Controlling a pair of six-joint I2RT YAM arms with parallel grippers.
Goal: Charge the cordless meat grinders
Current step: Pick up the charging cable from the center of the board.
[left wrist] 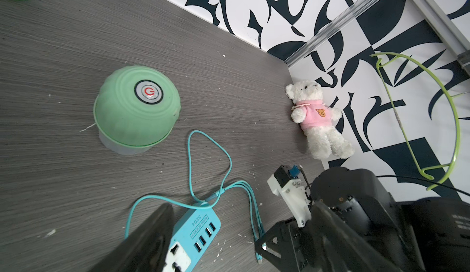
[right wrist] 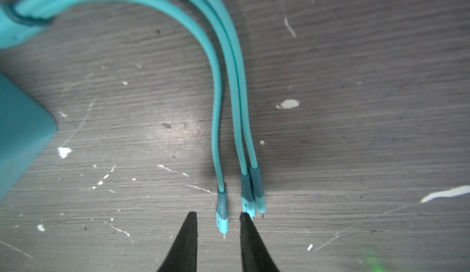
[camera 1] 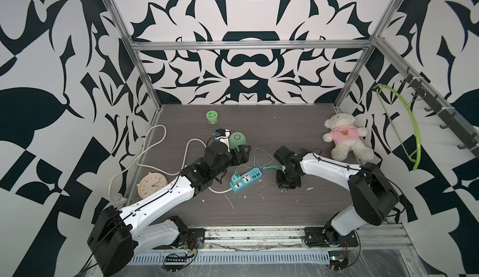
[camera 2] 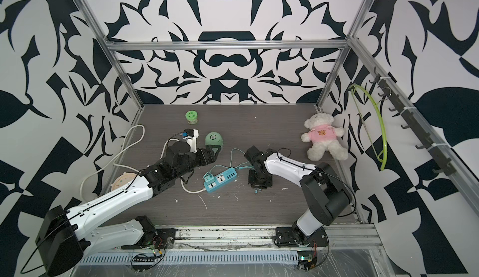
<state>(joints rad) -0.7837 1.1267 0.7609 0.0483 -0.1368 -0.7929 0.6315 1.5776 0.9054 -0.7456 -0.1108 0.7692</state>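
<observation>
- The pale mint-green domed meat grinder (left wrist: pixel 137 108) with a silver-ringed button stands upright on the grey wood-grain table (left wrist: pixel 63 181). It is beyond the turquoise plastic power strip (left wrist: pixel 195 230) and well apart from the plug ends. Its charging port shows in no view, so a plug brought over may meet the wrong side.
- The right gripper (right wrist: pixel 218 216) has its jaws slightly apart, straddling one thin plug (right wrist: pixel 222 219) of the teal three-headed charging cable (right wrist: pixel 216 92) without pinching it. The plug lies flat on the table, so closing could roll it or let it slip out.
- The two other plugs (right wrist: pixel 254 199) lie just beside one jaw, which could catch them instead.
- The left gripper (camera 1: pixel 243 150) sits near the grinder with its jaws spread wide, holding nothing. Unbraced, the grinder would likely slide when a plug is pushed in.
- The cable's loop lies slack between strip and grinder, so pulling could drag the strip.
</observation>
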